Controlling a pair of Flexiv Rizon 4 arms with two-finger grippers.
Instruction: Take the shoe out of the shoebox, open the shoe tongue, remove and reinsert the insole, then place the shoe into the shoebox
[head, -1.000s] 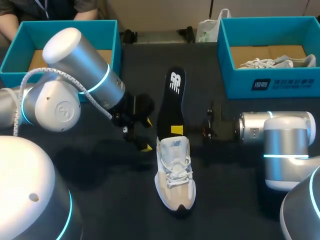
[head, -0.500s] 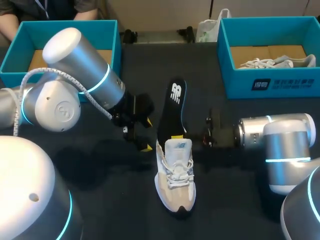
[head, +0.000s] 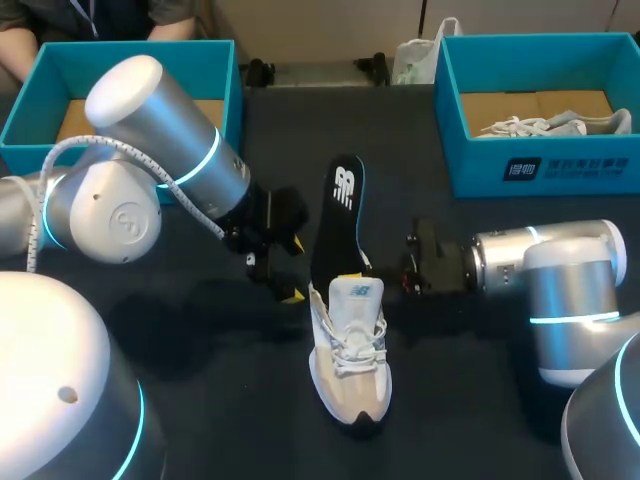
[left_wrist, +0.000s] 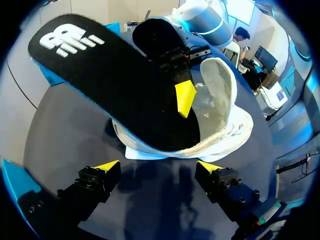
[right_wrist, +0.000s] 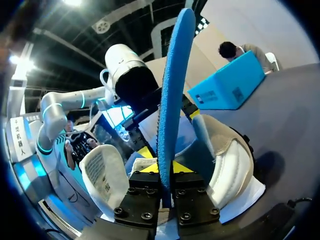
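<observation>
One dark table (head: 230, 400) underneath it all, with the shoe (head: 348, 350) at its middle, toe toward the robot, out of any box. Left of the shoe and coming in low: left arm (head: 150, 130). Right of the shoe, level with its collar: right arm (head: 560, 280). Well beyond the shoe, two teal boxes: left shoebox (head: 215, 60) off to its far left, right shoebox (head: 520, 165) off to its far right, with a second shoe (head: 555, 125) lying inside.

Next up, the insole (head: 338, 225): black, near end down in the shoe's mouth behind the raised tongue, far end tilted up and away from the shoe, long axis in line with the shoe's own. Half in, half out, by the look of it.

Down to the claws. First the right gripper (right_wrist: 165, 167): clamped on the insole, edge pinched between both yellow tips, just right of the shoe's collar. Then the left gripper (left_wrist: 159, 167): fingers spread wide, holding nothing, just left of the shoe's collar, with shoe and insole straight ahead.

Clearly the right arm's job, as the only one with a grip. Any push or pull probably best along that shared long axis: down toward the shoe's toe to seat it, or up and back to free it. Left claw near enough to steady the shoe if needed.
</observation>
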